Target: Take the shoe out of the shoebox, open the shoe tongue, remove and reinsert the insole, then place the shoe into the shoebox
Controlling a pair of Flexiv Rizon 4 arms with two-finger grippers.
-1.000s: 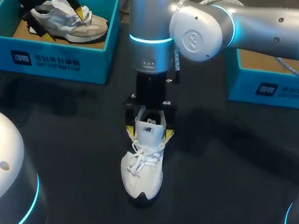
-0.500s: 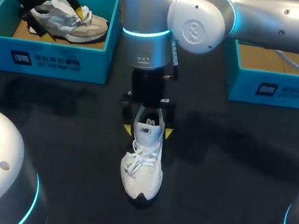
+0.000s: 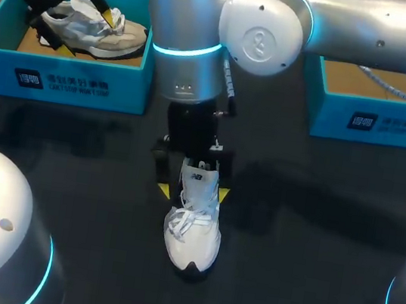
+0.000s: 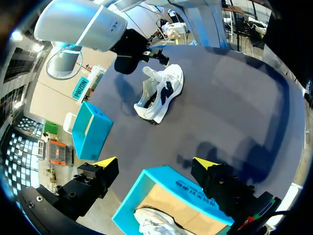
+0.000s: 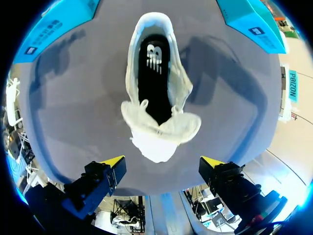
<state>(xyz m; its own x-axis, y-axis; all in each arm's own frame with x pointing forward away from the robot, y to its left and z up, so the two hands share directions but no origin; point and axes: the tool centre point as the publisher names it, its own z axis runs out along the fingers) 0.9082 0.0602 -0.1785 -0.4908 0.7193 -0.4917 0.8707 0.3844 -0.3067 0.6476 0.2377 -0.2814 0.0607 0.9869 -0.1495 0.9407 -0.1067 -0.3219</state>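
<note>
So the white shoe [image 3: 193,231] is sitting out on the dark desk [image 3: 299,273], not in any box, with its toe pointing back at the robot. The tongue [image 3: 200,176] is pulled up, and from the right wrist you can see the black insole [image 5: 152,83] lying inside. The right gripper [image 3: 192,192] hangs over the heel end, fingers spread wide, not pinching anything. Further back on the left there's a teal shoebox [image 3: 68,80] with another sneaker [image 3: 121,36] in it. The left gripper [image 3: 85,31] hovers over that one, fingers apart too. A second teal shoebox [image 3: 376,120] sits far right.
</note>
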